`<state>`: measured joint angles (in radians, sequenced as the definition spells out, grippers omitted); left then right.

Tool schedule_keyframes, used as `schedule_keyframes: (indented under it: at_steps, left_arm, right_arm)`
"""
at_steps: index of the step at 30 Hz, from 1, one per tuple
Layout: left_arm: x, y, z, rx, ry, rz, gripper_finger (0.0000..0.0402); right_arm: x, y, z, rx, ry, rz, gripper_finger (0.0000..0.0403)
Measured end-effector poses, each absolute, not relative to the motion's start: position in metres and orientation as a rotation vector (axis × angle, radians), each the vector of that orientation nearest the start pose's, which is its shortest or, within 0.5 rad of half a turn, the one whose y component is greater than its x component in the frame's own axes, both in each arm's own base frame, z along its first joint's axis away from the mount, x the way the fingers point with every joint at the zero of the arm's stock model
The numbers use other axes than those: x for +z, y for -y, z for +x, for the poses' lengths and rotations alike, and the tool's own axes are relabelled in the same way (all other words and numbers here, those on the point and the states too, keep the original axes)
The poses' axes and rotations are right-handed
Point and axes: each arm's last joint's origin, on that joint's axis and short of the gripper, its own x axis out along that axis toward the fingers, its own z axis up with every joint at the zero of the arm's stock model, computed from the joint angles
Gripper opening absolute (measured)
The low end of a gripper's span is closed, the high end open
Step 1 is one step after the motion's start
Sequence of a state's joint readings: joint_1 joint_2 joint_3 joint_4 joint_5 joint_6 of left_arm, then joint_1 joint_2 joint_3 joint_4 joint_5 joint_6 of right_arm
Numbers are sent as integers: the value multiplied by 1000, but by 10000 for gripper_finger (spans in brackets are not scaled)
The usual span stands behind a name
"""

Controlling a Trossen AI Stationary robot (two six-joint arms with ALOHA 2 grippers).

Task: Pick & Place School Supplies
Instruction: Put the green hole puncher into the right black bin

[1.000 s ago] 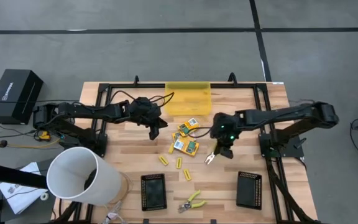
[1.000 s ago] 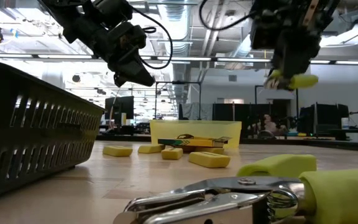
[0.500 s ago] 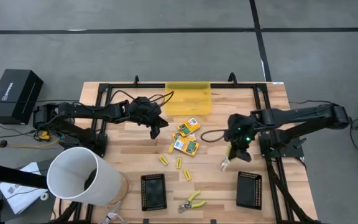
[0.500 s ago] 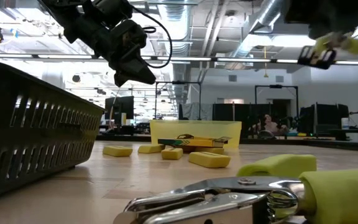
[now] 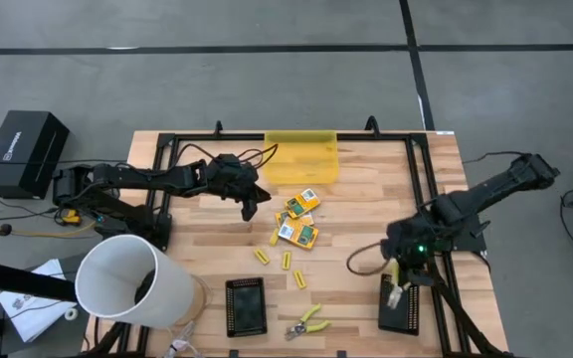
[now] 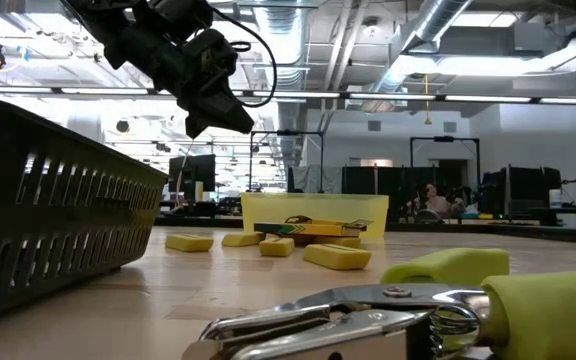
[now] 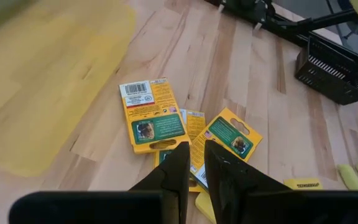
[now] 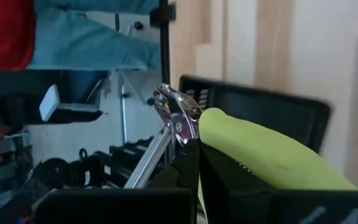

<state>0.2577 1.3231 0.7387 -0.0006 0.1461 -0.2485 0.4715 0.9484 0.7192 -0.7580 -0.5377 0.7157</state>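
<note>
A: I'm seeing boxes [image 7: 151, 116] showing yellow with green printed panels, plus a white barcode patch. Sticks [image 5: 286, 261] are looking yellow with dark lettering.

B: I'm reading the tool handle [image 8: 260, 152] as yellow-green, metal silvery. Bin [image 5: 301, 159] is glowing translucent yellow, trays [image 5: 246, 305] black.

The high camera looked straight down from well above, taking in the whole table [image 5: 366, 214] and the floor around it. The low camera sat at table height beside a black tray [image 6: 48, 210], very near a metal hand tool [image 6: 388, 315], facing level across toward the yellow bin [image 6: 313, 212]. The left wrist camera looked down closely on the printed boxes [image 7: 151, 115], which the high and low views shared. The right wrist camera faced another black tray [image 8: 260, 115] at the table's edge.
</note>
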Motion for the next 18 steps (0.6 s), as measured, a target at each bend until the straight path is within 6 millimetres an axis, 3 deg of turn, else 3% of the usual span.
schedule_keyframes:
  at_steps: [9,18]
  left_arm:
    - [222,-66,266,196,-547,-352,44]
    - [222,-66,266,203,-541,-347,44]
  right_arm:
    - [200,-119,128,514,-1335,705,0]
    - [168,-130,132,490,-1327,718,0]
